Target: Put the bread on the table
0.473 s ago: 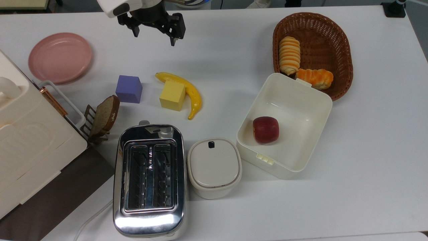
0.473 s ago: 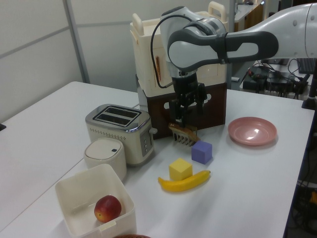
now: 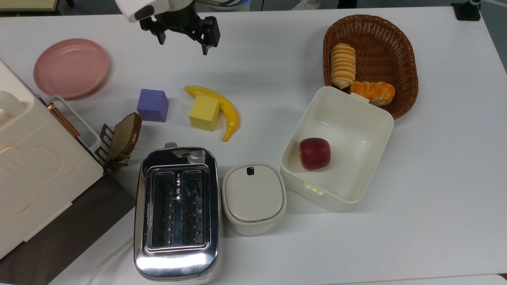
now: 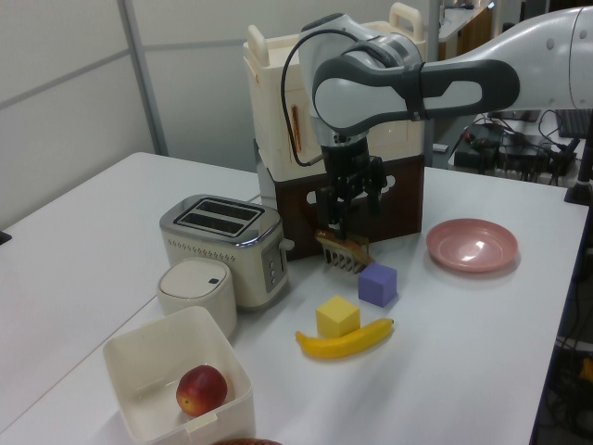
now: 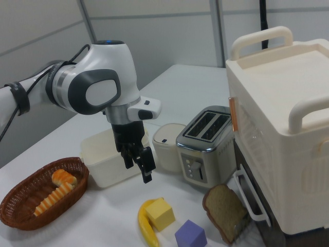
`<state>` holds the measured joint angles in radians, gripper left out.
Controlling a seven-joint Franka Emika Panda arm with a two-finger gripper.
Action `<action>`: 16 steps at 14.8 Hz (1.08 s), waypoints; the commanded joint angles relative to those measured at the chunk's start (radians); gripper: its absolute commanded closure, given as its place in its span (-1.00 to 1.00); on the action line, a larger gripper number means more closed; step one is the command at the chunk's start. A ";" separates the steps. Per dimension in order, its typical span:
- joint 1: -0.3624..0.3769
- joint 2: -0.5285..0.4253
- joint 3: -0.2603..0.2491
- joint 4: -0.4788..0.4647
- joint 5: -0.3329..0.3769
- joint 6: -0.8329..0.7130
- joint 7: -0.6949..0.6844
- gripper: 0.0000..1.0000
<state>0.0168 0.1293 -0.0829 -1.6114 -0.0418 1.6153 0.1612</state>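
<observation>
Tool (image 3: 183,39): hangs above the bench (image 3: 273,59) near the top view's upper edge, fingers spread apart and holding nothing; in the right view (image 5: 139,164) it points downward over the bare surface behind the banana (image 3: 222,109).

Step in hand (judged): the approach. Nothing is gripped, and the tool is well apart from its target.

Bread (image 3: 343,65): long ridged roll, cream and orange, lying inside the wicker basket (image 3: 400,35) at the top view's upper right, against the basket's left wall as the top view shows it. Long axis runs roughly up and down in the top view; the narrower tip points toward the lower edge, just beside the shorter lumpy orange roll (image 3: 373,92). In the right view it (image 5: 51,200) lies slanted across the basket floor.

Next move (judged): travel across to the basket, descend over the bread's middle, and set the fingers across its narrow width, square to the long axis, clear of the basket wall and the neighbouring roll.

Adjacent: white open box (image 3: 356,114) with an apple (image 3: 315,153), just below the basket in the top view.
</observation>
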 commanded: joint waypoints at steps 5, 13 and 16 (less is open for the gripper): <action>0.014 -0.017 -0.008 -0.012 0.019 0.009 -0.017 -1.00; 0.012 -0.019 -0.008 -0.010 0.020 0.011 -0.017 -1.00; 0.012 -0.019 -0.008 -0.010 0.019 0.009 -0.017 -1.00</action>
<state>0.0179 0.1286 -0.0807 -1.6113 -0.0415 1.6153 0.1612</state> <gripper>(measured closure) 0.000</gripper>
